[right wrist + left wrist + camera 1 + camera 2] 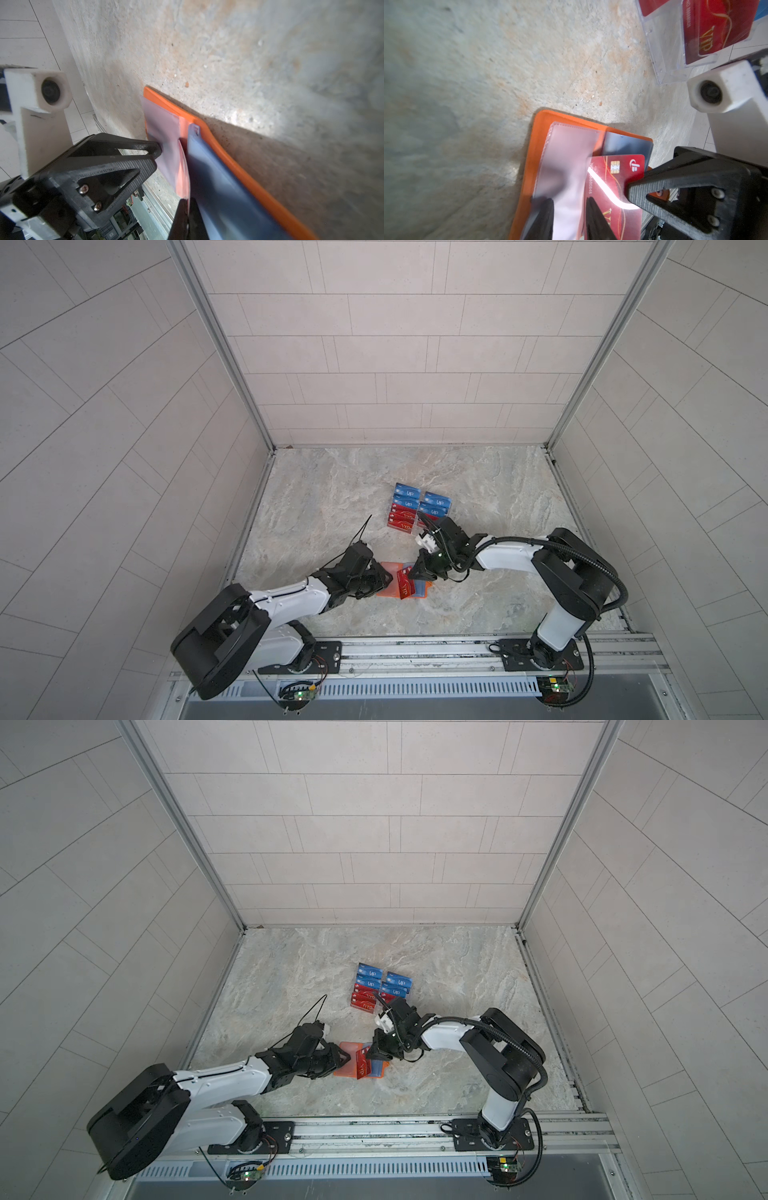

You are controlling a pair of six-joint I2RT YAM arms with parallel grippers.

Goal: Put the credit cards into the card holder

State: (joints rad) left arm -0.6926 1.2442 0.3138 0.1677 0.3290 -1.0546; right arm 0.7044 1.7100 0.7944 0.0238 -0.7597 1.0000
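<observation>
The right gripper (pixel 411 572) is clenched on the edge of a red credit card (pixel 616 172), which is held tilted over the open card holder (pixel 537 145). One side of this card is overlapped by a lifted clear sleeve (pixel 571 155). The left gripper (pixel 569 201) is seen with its fingers parted, and the sleeve is spread between them. A blue card (pixel 218 176) is lodged in a sleeve on the holder's other half, just beside the red one. The orange holder is laid flat on the table (pixel 332 489), near its front edge and between the two grippers. Farther back, apart from the holder, the other credit cards (pixel 405 506) are ranked in blue and red rows in a clear stand (pixel 660 52).
</observation>
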